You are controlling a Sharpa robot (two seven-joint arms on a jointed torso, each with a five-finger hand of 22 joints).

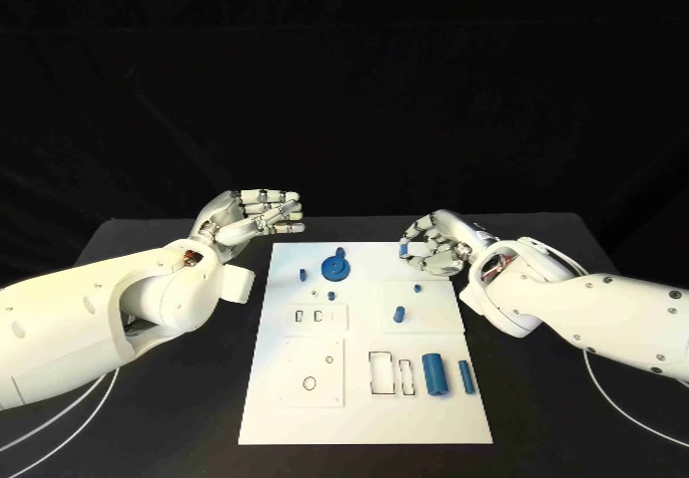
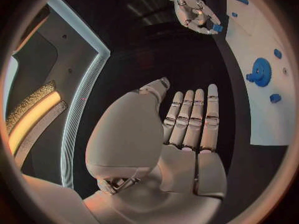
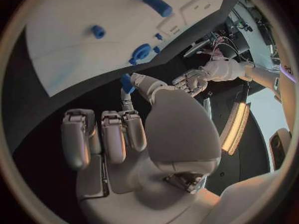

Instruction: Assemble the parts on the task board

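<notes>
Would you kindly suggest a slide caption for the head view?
Right robot hand pinches a small blue part over the task board; left robot hand holds nothing.

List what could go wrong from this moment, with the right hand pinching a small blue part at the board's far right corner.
1. The right hand holds the small blue part only at its fingertips, over the task board; a slip would likely drop it onto the board.
2. The blue gear stands close by on the board; lowering the hand there may knock it.
</notes>
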